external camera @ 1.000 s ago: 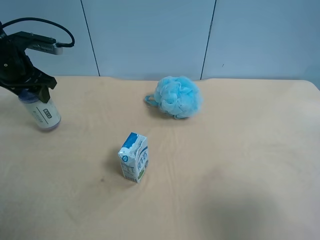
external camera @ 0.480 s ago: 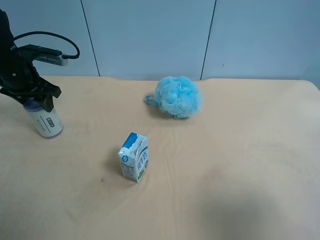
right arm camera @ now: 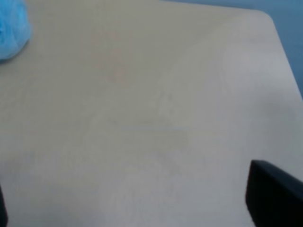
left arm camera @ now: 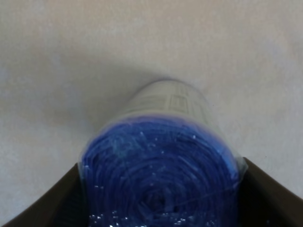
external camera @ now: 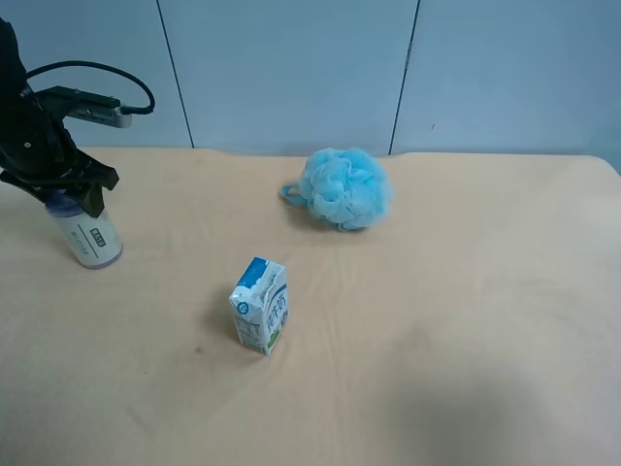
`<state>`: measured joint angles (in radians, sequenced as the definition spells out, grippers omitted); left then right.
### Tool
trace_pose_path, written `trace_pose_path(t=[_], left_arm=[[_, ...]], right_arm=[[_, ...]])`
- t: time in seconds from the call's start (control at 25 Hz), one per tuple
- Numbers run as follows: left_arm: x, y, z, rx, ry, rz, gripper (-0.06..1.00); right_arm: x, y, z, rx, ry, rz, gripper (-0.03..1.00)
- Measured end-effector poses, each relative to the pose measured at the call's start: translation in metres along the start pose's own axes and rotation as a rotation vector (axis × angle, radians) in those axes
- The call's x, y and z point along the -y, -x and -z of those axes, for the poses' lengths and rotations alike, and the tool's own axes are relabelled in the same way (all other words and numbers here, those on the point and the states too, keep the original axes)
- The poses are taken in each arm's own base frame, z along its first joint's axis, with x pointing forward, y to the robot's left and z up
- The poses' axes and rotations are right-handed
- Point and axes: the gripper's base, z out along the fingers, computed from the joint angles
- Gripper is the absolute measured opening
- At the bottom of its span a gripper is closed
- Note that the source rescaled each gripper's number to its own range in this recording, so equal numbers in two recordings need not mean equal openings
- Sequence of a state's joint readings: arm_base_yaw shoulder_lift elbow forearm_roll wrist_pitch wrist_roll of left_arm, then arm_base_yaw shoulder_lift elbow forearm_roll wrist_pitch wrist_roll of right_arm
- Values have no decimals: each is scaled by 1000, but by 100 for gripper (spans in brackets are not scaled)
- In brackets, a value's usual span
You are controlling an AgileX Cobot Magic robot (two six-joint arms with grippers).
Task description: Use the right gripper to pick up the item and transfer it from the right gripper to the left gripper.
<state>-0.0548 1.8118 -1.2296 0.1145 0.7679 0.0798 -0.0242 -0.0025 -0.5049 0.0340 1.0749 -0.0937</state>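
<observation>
Two grippers: mine, one busy, one idle.
Left gripper (external camera: 60,189): clamped on the top end of the item (external camera: 89,236), fingers pressing both sides.
Item: upright at the left of the table (external camera: 437,320), lower end on or just above it, I cannot tell.
Right gripper (right arm camera: 142,222): fingers spread wide over bare table, holding nothing.
Milk carton (external camera: 260,306): standing mid-table.
Bath sponge (external camera: 343,188): behind the carton.
</observation>
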Motion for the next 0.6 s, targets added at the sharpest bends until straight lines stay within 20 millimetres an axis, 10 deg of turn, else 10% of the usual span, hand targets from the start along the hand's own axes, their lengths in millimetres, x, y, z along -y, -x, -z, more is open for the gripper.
trace_pose_path(t=[0.12, 0.36, 0.6], left_arm=[[0, 0, 0, 0, 0, 0, 5], [0, 0, 0, 2, 1, 10, 70], [0, -1, 1, -16, 0, 14, 77]], right_arm=[[0, 0, 0, 0, 0, 0, 97], [0, 0, 0, 0, 0, 0, 97], [0, 0, 0, 0, 0, 0, 97]])
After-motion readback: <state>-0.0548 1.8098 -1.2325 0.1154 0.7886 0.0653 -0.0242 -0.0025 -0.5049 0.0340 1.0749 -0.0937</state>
